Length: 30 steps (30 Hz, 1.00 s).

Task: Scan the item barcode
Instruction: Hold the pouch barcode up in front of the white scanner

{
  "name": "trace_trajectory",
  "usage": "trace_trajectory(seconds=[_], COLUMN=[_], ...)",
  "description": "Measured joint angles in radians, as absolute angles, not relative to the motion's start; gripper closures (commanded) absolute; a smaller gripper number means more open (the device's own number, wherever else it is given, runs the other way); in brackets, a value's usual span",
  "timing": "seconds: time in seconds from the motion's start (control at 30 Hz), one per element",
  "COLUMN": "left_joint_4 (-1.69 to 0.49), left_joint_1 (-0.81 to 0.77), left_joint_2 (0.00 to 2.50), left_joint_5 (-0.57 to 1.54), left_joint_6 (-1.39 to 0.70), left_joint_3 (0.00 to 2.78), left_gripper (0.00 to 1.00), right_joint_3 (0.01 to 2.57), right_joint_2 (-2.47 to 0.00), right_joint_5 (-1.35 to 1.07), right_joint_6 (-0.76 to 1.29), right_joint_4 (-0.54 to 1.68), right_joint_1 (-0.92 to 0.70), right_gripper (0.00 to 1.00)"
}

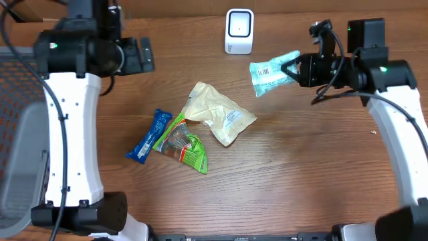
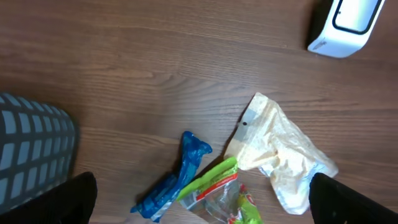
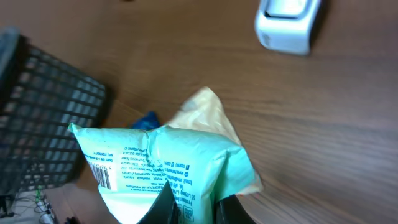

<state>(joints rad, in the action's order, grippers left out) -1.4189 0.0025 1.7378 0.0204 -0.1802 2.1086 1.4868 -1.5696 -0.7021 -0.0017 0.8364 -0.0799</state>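
Note:
My right gripper is shut on a mint-green packet, held above the table to the right of the white scanner. In the right wrist view the packet fills the lower middle, its barcode showing at its lower left, and the scanner lies at the top right. My left gripper hangs open over the far left of the table. Its dark fingertips frame the lower corners of the left wrist view with nothing between them.
On the table lie a cream pouch, a green-and-clear bag and a blue wrapper, also in the left wrist view as the pouch, bag and wrapper. A dark mesh basket stands on the table's left side.

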Motion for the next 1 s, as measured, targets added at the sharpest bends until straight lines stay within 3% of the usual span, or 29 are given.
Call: trace_trajectory(seconds=[0.4,0.63,0.8,1.0], left_joint_4=[-1.428,-1.428,-1.428,-1.428], left_joint_1=[0.046,0.046,0.046,0.046], left_joint_2=[1.738,1.738,1.738,1.738], left_joint_5=[0.109,0.11,0.11,0.114], left_joint_6=[-0.204,-0.204,-0.204,-0.204], left_joint_3=[2.109,2.109,2.109,2.109], left_gripper=[0.0,0.0,0.0,0.0], right_joint_3=[1.487,1.487,1.488,1.482], right_joint_2=[-1.507,-1.507,-1.563,-1.813], right_joint_5=[-0.563,-0.158,0.168,0.397], right_joint_6=[0.151,0.175,0.007,-0.445], right_joint_4=[0.788,0.671,0.54,0.237], right_joint_1=[-0.247,-0.456,-0.513,-0.513], right_gripper=[0.96,0.96,0.96,0.96])
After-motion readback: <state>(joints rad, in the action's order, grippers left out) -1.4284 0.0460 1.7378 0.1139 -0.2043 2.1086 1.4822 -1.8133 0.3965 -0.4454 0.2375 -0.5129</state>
